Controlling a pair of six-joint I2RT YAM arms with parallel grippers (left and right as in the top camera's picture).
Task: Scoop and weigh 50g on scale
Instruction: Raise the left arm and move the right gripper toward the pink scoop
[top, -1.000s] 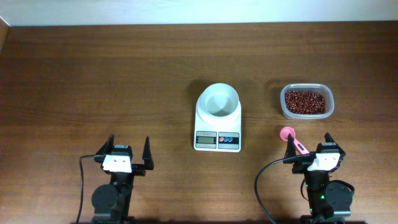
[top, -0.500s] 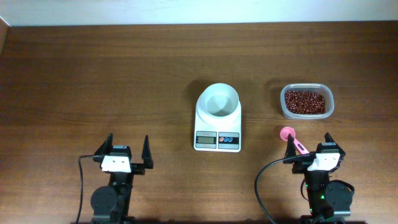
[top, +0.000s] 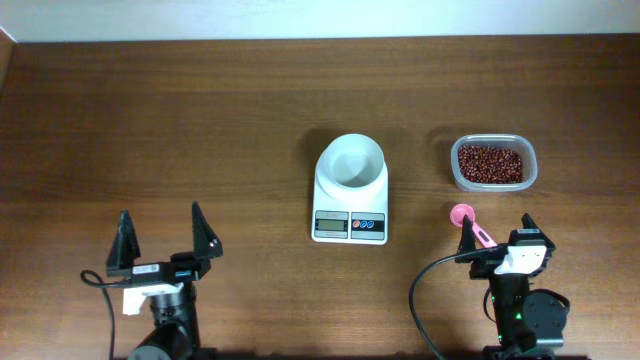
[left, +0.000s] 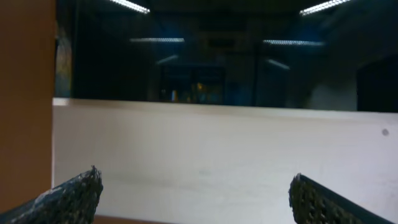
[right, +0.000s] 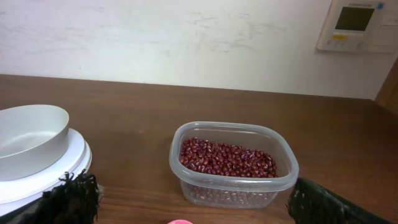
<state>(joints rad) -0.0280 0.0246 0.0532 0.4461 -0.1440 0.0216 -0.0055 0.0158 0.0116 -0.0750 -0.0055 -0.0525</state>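
Sitting mid-table, the scale (top: 350, 200) has wide bare wood around it, its long axis toward the robot: display near, bowl (top: 351, 163) far. The tub (top: 492, 163) is to its right and the spoon (top: 468, 222) nearer. The left gripper (top: 160, 210) and right gripper (top: 497, 220) both gape. The right wrist view shows the tub's side, while the left wrist view faces a wall.

No legible text: scale (top: 349, 214) display too small, wall panel (right: 355, 23) blurred.
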